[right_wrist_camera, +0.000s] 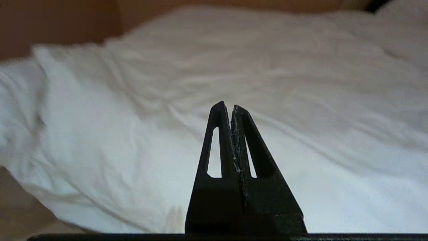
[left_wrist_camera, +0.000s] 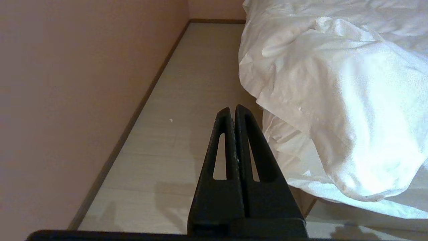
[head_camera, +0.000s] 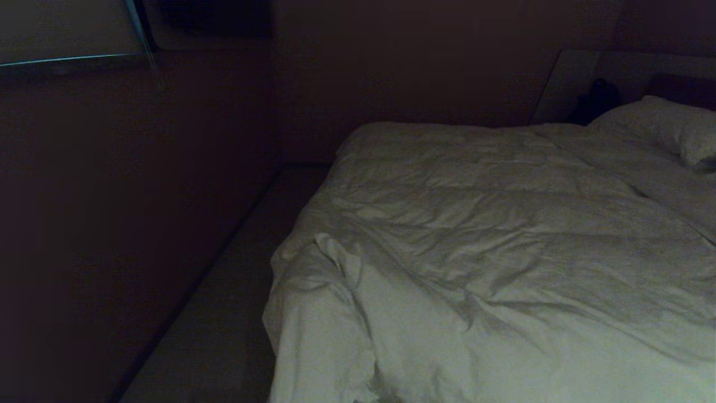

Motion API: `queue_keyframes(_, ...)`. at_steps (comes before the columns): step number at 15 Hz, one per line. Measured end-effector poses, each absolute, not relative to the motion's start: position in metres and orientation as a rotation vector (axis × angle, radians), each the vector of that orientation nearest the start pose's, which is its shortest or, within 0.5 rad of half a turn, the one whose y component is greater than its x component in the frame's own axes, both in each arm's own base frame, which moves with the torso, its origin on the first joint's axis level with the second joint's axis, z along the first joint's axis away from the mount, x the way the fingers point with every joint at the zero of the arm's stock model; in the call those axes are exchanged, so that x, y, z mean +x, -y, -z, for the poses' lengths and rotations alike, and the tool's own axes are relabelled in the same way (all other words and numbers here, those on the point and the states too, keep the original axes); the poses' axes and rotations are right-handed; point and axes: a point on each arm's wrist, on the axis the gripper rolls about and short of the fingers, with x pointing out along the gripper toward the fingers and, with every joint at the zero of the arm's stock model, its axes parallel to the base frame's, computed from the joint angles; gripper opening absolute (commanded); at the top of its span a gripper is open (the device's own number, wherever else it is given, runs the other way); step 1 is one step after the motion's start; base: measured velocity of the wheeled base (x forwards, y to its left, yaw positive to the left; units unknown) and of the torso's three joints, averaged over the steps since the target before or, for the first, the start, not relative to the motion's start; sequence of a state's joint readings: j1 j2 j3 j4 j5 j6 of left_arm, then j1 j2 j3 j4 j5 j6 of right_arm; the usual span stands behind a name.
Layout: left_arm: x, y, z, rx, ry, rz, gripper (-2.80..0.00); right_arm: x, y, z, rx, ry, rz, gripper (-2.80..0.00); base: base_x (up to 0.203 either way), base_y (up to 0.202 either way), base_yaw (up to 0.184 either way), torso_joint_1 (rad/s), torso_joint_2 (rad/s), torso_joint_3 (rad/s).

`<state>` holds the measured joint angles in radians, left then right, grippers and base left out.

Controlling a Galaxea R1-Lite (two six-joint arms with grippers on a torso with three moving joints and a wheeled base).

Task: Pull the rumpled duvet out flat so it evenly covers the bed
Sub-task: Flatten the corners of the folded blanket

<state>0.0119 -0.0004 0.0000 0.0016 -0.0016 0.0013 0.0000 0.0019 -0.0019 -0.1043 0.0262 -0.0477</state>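
- Furthest left I see the wall [head_camera: 140, 196] and a strip of floor [left_wrist_camera: 187, 110]; my left gripper [left_wrist_camera: 233, 108] hangs over that floor with its jaws pressed together, empty, just beside the hanging bedding.
- Next, the duvet [head_camera: 475, 235] lies across the bed [head_camera: 677, 204], but its near-left corner [head_camera: 335, 263] is bunched and folded; I judge the flattening not yet begun.
- My right gripper [right_wrist_camera: 226, 106], jaws also clenched on nothing, points at the creased duvet.
- Far right, a pillow [head_camera: 665, 126] sits at the head.
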Motion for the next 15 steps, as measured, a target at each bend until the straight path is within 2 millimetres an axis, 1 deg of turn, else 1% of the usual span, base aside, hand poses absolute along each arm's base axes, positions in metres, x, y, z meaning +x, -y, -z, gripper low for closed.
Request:
queue_keyframes(5,-0.0228,0.0003,-0.0753,0.002,-0.001,-0.010,-2.80,-0.0228,-0.0002,-0.0768,-0.060,0.008,-0.011,-2.80,0.000,0.000,0.000,0.000,0.00,0.000)
queue_keyframes(15,-0.0228,0.0003,-0.0753,0.002,-0.001,-0.010,-2.80,-0.0229,-0.0003,-0.0758,-0.059,-0.001,-0.012,-2.80,0.000,0.000,0.000,0.000,0.00,0.000)
